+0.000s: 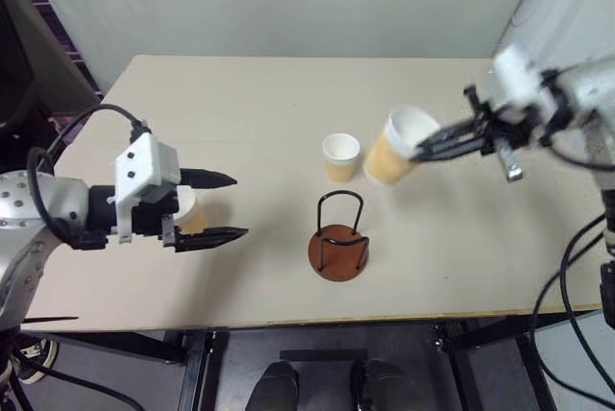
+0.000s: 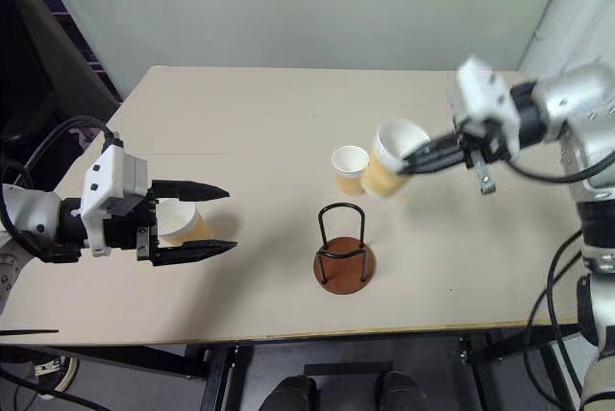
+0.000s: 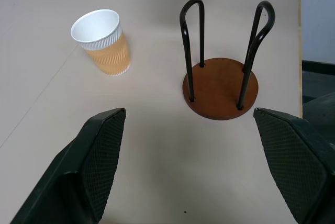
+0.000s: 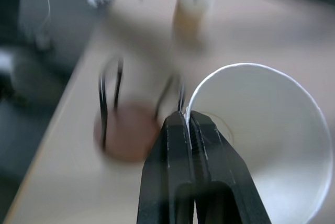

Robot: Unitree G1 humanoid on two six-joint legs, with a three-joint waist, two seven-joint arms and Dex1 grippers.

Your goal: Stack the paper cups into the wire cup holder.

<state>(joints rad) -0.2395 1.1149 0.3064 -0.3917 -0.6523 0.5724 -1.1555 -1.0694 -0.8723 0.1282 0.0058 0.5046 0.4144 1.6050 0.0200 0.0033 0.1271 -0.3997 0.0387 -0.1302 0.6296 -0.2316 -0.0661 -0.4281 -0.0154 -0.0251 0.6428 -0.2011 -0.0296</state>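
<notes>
Pinching a lifted paper cup (image 1: pixel 396 150) rim, right jaws closed, left jaws wide.

Both eye views look steeply down from above the near edge of the beige rectangular table (image 1: pixel 288 104), sharing the reddish-brown disc base with black wire loops (image 1: pixel 339 250). The left wrist view faces that holder (image 3: pixel 220 88) from low and near; the right wrist view sees it from above.

Legible markings: none. No text, label, brand, number or sign can be read on any surface shown.
</notes>
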